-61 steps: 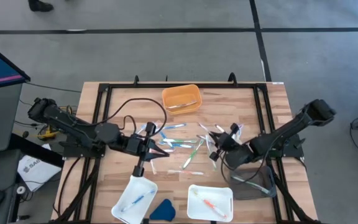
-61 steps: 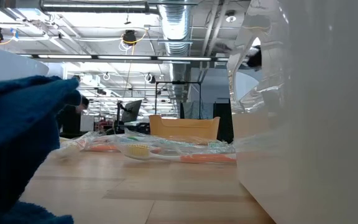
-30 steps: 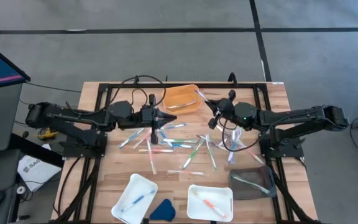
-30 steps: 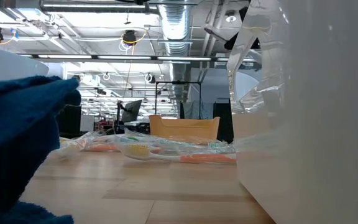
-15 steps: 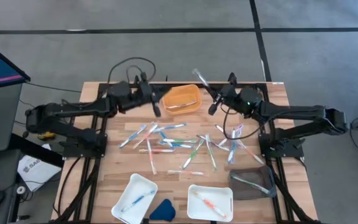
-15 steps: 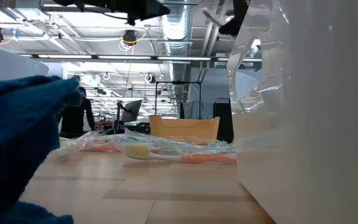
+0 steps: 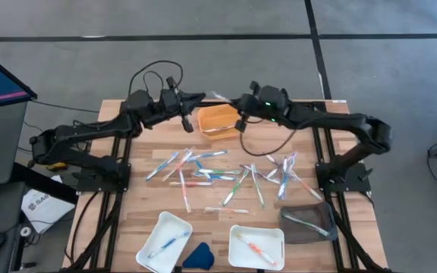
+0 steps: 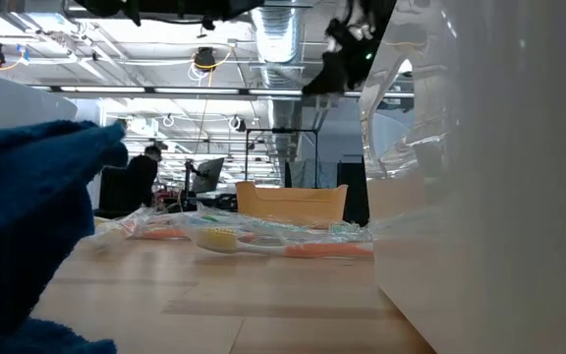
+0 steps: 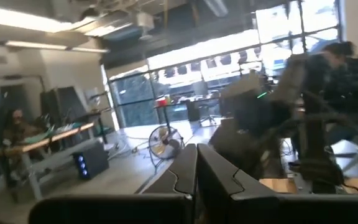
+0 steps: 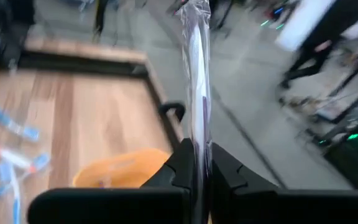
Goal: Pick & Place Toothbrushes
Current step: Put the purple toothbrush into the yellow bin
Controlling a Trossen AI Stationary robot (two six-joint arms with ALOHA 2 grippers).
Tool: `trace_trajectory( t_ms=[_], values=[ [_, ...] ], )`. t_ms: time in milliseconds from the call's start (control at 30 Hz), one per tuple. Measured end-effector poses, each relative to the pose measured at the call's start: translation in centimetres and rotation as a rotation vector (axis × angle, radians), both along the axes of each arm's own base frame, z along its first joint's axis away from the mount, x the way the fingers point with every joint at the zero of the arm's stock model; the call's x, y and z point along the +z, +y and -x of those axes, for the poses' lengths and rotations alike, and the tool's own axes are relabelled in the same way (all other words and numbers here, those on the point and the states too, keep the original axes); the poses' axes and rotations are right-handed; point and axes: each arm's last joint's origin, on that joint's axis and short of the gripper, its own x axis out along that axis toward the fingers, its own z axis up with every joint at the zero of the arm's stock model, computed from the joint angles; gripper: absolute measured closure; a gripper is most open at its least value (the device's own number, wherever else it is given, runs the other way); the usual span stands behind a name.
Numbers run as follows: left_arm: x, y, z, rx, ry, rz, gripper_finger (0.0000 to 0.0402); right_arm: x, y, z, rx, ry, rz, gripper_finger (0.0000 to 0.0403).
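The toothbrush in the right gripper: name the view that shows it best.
Right wrist view: the wrapped toothbrush stands pinched between the shut right gripper fingers above the orange tray. The high view shows only a pale sliver. The low and left wrist views do not show it clearly.

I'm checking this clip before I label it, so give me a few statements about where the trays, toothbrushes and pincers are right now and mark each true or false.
1. The right pincer is shut on a clear-wrapped toothbrush. True.
2. The left pincer holds a blue toothbrush. False: it is shut and nothing shows between its fingers.
3. The orange tray sits at the table's far side, between the two pincers. True.
4. The two white trays at the near edge are empty. False: each holds a toothbrush.
5. Loose toothbrushes lie scattered mid-table. True.
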Motion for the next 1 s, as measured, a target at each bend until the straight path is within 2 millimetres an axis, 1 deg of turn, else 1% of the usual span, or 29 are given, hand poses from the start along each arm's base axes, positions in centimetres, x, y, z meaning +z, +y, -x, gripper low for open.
trace_trajectory(
  t_ms=[100, 200, 300, 433, 567, 667, 733, 800, 933, 1000],
  values=[
    [0.0, 0.0, 0.0, -0.004, 0.005, -0.013, 0.0396, -0.9, -1.4, -1.4, 0.030, 0.083, -0.048, 0.0391],
    [0.0, 0.0, 0.0, -0.003, 0.006, -0.013, 0.0396, -1.9, -2.8, -2.3, 0.054, 0.164, -0.116, 0.0382],
    [-0.4, 0.0, 0.0, -0.002, 0.017, -0.009, 0.0396, -3.4, -3.9, -3.4, 0.117, 0.229, -0.211, 0.0387],
    [-0.5, 0.0, 0.0, -0.004, 0.018, -0.005, 0.0396, -4.7, -4.5, -4.6, 0.147, 0.296, -0.289, 0.0393],
    [-0.5, -0.4, -0.1, -0.036, 0.019, -0.006, 0.0396, -5.7, -4.4, -5.7, 0.200, 0.365, -0.374, 0.0381],
    [-0.5, -0.5, -0.2, -0.056, 0.022, -0.009, 0.0396, -6.5, -4.7, -6.6, 0.202, 0.394, -0.424, 0.0384],
    [-0.5, -0.6, -0.2, -0.063, 0.023, -0.009, 0.0396, -6.8, -4.9, -7.0, 0.181, 0.400, -0.462, 0.0393],
    [-0.6, -0.6, -0.2, -0.067, 0.029, -0.008, 0.0396, -7.0, -5.4, -7.3, 0.154, 0.385, -0.490, 0.0393],
    [-0.7, -0.6, -0.3, -0.066, 0.037, -0.004, 0.0396, -7.4, -6.6, -6.8, 0.084, 0.381, -0.542, 0.0384],
    [-0.7, -0.6, -0.3, -0.066, 0.037, -0.004, 0.0396, -7.3, -7.0, -6.5, 0.040, 0.378, -0.547, 0.0387]
  ],
)
